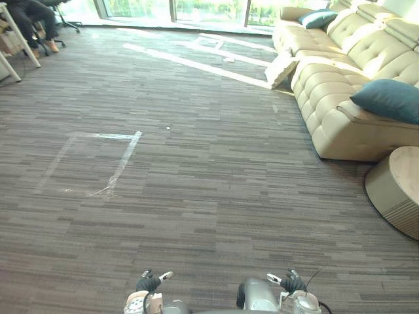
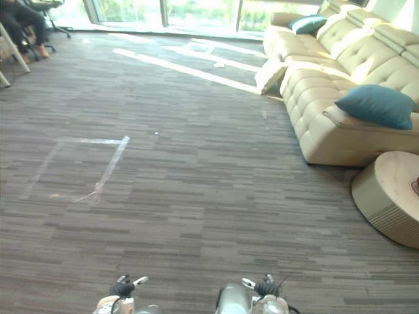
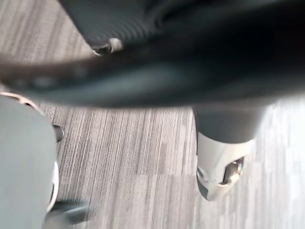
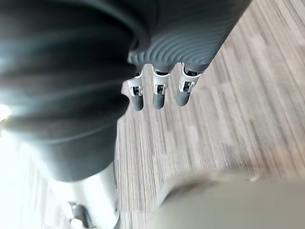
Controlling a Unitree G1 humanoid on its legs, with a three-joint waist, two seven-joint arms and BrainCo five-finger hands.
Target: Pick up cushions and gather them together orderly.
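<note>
A teal cushion (image 1: 387,99) lies on the near seat of the cream sofa (image 1: 340,72) at the right. A second teal cushion (image 1: 317,18) rests on the sofa's far end. A cream cushion (image 1: 281,69) stands on the carpet, leaning against the sofa's front. My left hand (image 1: 149,282) and right hand (image 1: 291,282) hang low at the near edge, far from all cushions. The right hand's fingers (image 4: 159,93) are straight over bare carpet and hold nothing. The left hand's thumb (image 3: 219,167) is straight, with nothing in the hand.
A round beige side table (image 1: 399,190) stands at the near right by the sofa's end. A seated person (image 1: 29,16) and chair legs are at the far left. Pale tape marks (image 1: 118,167) lie on the grey carpet between.
</note>
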